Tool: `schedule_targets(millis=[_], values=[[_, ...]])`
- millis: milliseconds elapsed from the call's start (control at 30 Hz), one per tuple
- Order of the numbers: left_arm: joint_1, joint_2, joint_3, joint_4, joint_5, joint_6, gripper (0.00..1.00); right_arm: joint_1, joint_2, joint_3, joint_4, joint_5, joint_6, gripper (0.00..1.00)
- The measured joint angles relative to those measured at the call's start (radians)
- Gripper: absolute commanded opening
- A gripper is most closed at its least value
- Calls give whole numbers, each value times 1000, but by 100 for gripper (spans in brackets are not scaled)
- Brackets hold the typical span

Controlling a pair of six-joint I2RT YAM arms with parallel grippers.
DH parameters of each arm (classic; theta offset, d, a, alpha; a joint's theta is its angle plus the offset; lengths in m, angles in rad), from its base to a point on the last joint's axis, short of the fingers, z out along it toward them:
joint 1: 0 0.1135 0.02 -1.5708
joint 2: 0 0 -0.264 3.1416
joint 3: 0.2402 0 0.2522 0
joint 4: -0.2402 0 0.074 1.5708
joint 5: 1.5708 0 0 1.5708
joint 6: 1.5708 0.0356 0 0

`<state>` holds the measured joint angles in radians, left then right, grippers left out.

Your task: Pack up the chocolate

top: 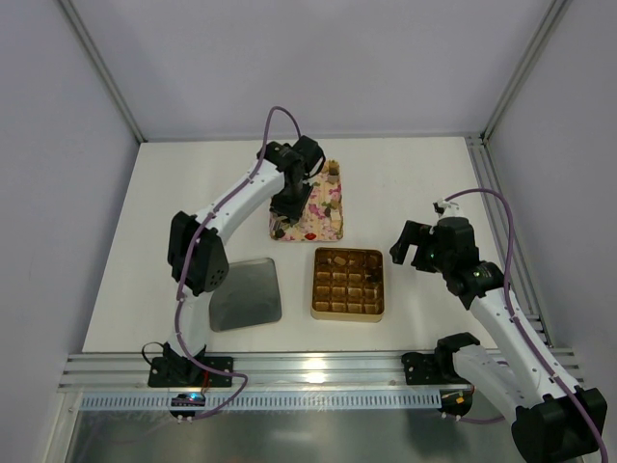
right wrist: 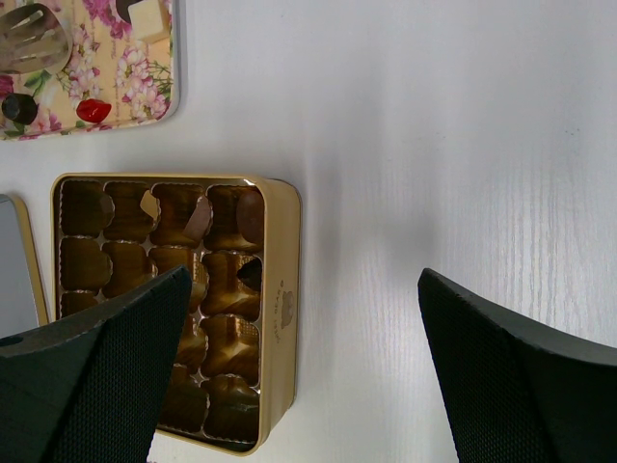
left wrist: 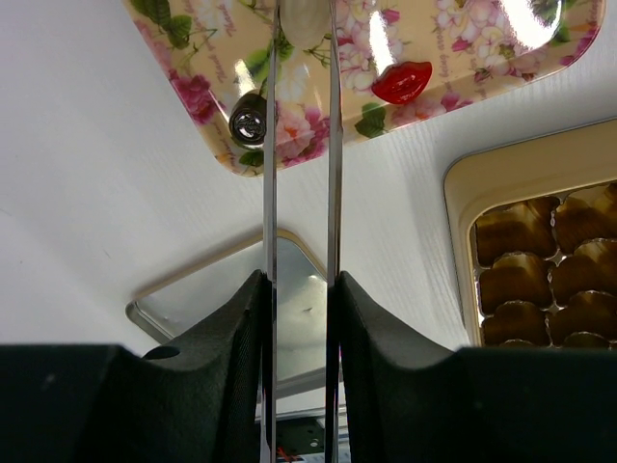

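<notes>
In the top external view, the left arm is being held stretched forward, with the left gripper [top: 281,224] pointed down onto the floral tray [top: 323,229], where most chocolate [top: 333,174] is lying. The right arm is being held bent beside the gold box [top: 347,314].

In the left wrist view, the thin fingers [left wrist: 271,145] are being kept narrowly apart around a pale piece [left wrist: 304,21]; contact cannot be told.

In the right wrist view, the right gripper [right wrist: 304,280] is being held wide, empty, above the table, with a few pieces in the box.

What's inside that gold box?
The gold box holds mostly empty moulded cells and a few dark chocolate pieces toward its far side. In the right wrist view, a gripper finger covers some cells.
</notes>
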<state>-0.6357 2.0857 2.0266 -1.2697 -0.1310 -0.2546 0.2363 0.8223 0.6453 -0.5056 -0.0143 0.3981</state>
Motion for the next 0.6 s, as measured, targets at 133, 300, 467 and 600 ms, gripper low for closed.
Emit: schedule_targets(millis=[133, 300, 467, 600], values=[[0, -3, 4, -1, 0, -2, 33, 0, 0, 0, 0, 0, 0, 100], [0, -5, 19, -2, -1, -5, 33, 0, 0, 0, 0, 0, 0, 100], [0, -17, 20, -4, -1, -8, 33, 0, 0, 0, 0, 0, 0, 100], [0, -19, 29, -6, -3, -8, 33, 0, 0, 0, 0, 0, 0, 100]])
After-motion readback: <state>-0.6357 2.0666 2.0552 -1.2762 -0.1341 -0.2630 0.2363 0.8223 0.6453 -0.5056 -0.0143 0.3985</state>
